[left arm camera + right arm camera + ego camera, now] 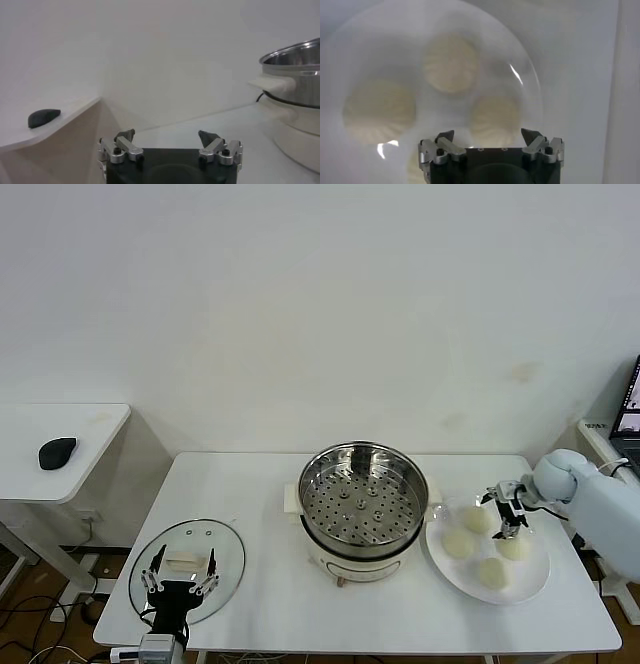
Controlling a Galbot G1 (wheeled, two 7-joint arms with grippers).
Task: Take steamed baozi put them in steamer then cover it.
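At lower left of the head view the left gripper [181, 581] waits, jaws spread, over the cover [187, 568]. The empty steamer [364, 502] sits at centre. At right, the right gripper [505, 514], jaws open and holding nothing, hangs low beside the four steamed baozi [458, 543] on the plate [535, 581], so this nearer arm must still move sideways to one.
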